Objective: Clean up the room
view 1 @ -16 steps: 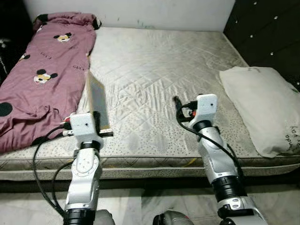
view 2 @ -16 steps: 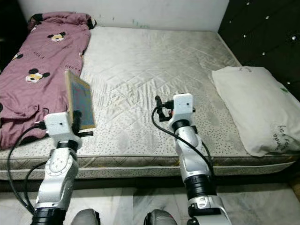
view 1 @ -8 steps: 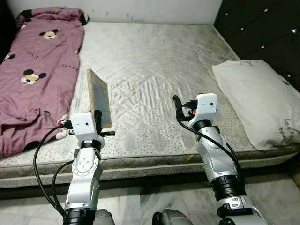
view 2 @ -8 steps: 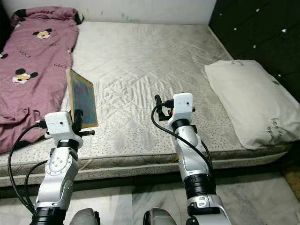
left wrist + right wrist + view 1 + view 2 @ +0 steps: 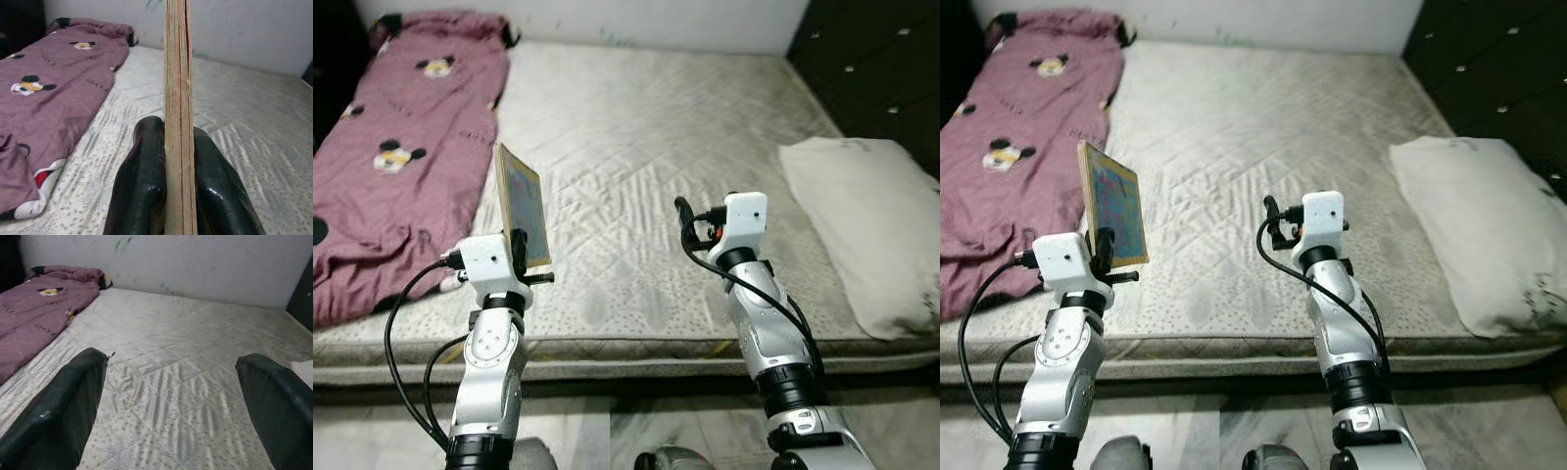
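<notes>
My left gripper (image 5: 520, 243) is shut on a thin book (image 5: 522, 203) with a tan edge and a colourful cover, held upright over the near left part of the bare mattress (image 5: 646, 137). In the left wrist view the book's page edge (image 5: 177, 98) stands between the two black fingers (image 5: 142, 181). My right gripper (image 5: 683, 211) is open over the near middle of the mattress, with nothing between its fingers (image 5: 63, 406). A maroon blanket (image 5: 401, 157) with cartoon mouse prints lies along the left side of the bed. A white pillow (image 5: 867, 225) lies at the right side.
A white wall (image 5: 607, 15) runs behind the bed. A dark tufted panel (image 5: 871, 69) stands at the right. Pale tiled floor (image 5: 607, 431) lies below the mattress's near edge.
My whole body has moved, shifting the whole scene. Both arms keep their pose and the book stays upright in the left gripper.
</notes>
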Robot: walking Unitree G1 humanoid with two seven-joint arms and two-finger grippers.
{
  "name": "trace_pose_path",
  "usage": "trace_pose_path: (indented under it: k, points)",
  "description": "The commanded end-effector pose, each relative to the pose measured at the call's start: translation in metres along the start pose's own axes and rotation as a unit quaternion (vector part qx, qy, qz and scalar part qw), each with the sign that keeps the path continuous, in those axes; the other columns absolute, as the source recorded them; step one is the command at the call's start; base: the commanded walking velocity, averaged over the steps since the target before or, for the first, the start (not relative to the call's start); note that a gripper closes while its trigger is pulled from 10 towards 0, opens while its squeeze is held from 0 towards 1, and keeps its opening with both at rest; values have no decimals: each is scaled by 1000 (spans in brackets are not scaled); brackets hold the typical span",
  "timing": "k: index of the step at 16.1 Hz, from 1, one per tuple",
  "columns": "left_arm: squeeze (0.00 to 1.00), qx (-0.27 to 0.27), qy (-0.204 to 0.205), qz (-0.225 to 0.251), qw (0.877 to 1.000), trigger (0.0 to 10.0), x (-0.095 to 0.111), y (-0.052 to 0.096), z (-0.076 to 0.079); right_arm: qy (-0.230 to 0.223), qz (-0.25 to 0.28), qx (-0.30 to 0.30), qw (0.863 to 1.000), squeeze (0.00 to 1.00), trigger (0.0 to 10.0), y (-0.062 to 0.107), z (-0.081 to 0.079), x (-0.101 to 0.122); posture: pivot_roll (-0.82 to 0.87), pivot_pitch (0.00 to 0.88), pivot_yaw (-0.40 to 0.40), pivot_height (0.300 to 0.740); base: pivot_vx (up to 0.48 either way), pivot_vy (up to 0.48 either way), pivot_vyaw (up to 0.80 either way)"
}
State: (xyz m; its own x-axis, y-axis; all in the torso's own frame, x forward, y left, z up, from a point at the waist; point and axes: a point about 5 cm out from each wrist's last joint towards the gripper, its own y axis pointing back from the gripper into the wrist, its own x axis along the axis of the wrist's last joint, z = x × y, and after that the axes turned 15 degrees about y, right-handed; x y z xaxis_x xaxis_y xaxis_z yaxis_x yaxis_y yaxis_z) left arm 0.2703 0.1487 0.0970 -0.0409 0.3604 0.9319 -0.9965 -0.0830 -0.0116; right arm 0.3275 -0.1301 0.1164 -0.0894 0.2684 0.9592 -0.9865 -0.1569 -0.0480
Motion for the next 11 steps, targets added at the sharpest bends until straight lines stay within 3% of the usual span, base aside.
trace_pose_path:
  k: [1,6,11]
  points:
    - [0,-6,-4,19,1000,10000,7,-1,5,17,-2,-2,1000,0,10000,0,2,-1,-19,33,-54,740,0,0,0]
    - [0,-11,-5,21,1000,10000,8,-2,6,17,-2,0,1000,0,10000,-1,1,-1,-18,30,-55,740,0,0,606]
    - [0,-13,-5,21,1000,10000,8,-2,7,16,-1,1,1000,0,10000,-2,1,-1,-17,25,-56,740,0,-241,0]
